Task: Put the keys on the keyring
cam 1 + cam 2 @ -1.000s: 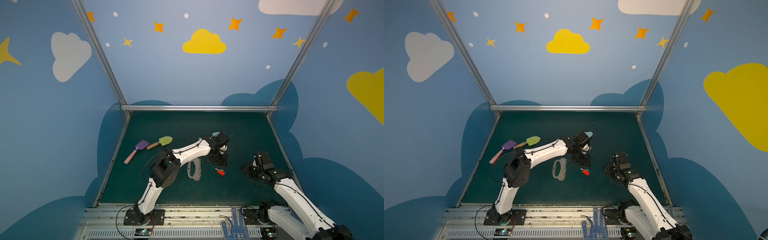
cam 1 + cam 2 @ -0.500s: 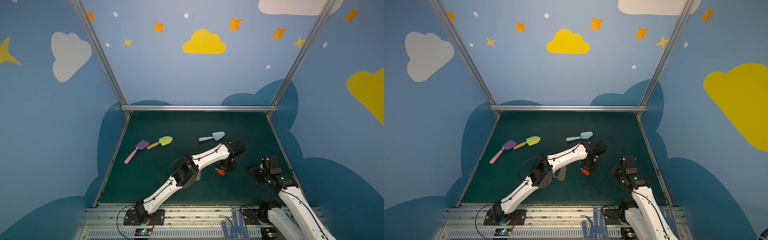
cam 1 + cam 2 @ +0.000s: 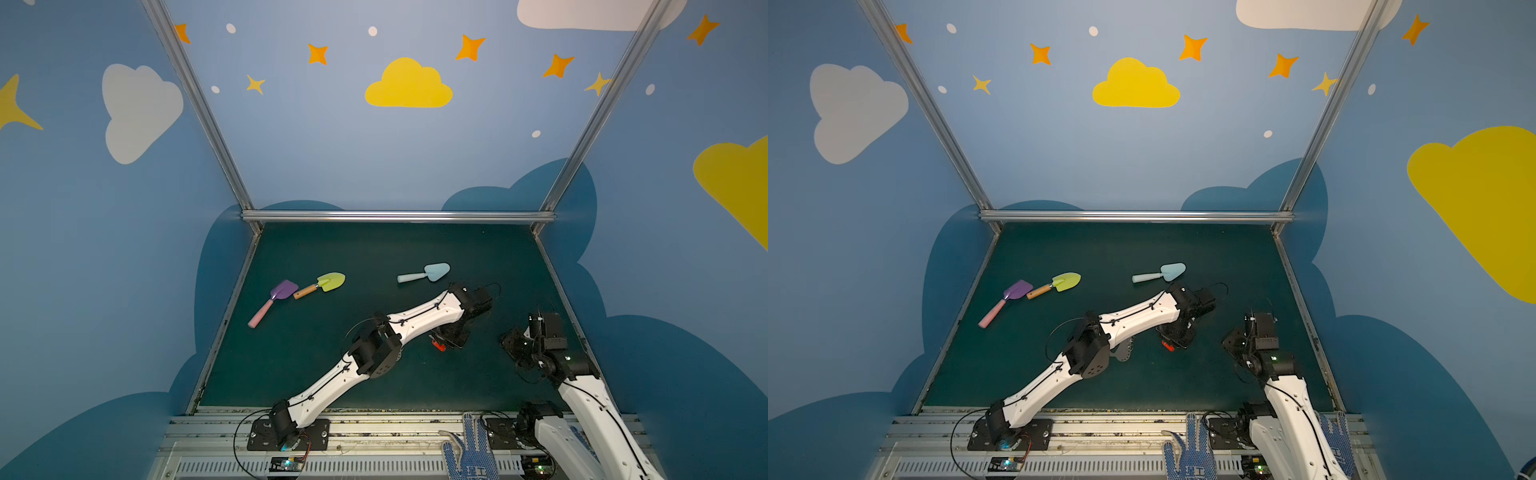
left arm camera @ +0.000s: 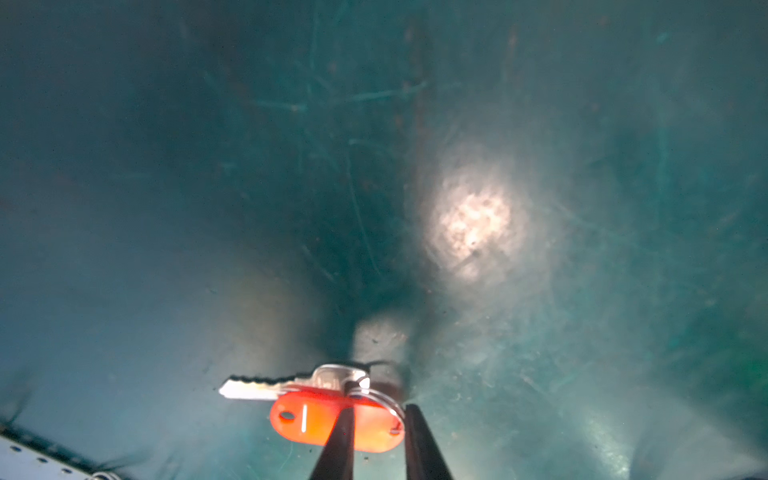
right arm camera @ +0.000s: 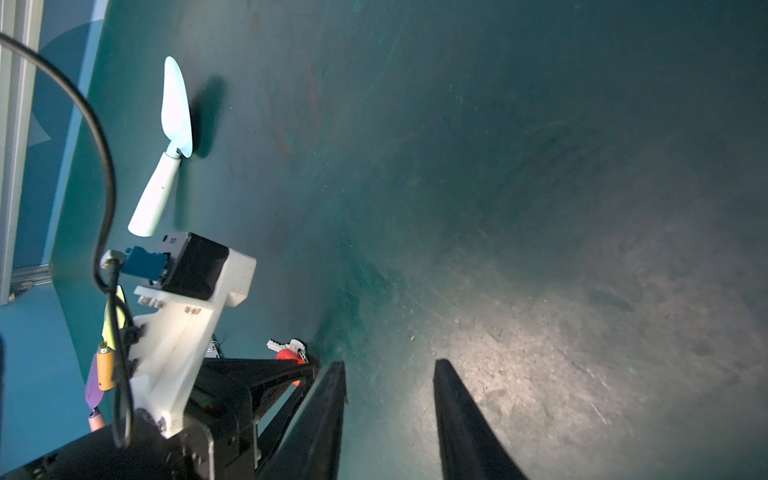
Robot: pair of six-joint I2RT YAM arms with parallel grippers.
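The keys [image 4: 332, 419], a small silver key on a red tag, lie on the green mat just right of centre [image 3: 436, 345] [image 3: 1167, 345]. My left gripper [image 4: 380, 405] reaches down onto them [image 3: 446, 343]. Its jaws are drawn close, with the tag's ring end between the two dark fingers. The keyring [image 3: 1123, 351], a grey plate, shows only partly under my left arm's elbow. My right gripper [image 5: 388, 365] hovers open and empty just right of the keys [image 5: 286, 353], near the mat's right side [image 3: 513, 343].
Three toy shovels lie on the mat: purple [image 3: 274, 301], green [image 3: 328, 282] and light blue [image 3: 428, 272] behind my left wrist. Blue walls and metal rails enclose the mat. A blue glove [image 3: 469, 453] rests on the front rail.
My left arm stretched out to the right and came down on the keys, and its jaws narrowed around the tag. My right arm drew back a little to the right.
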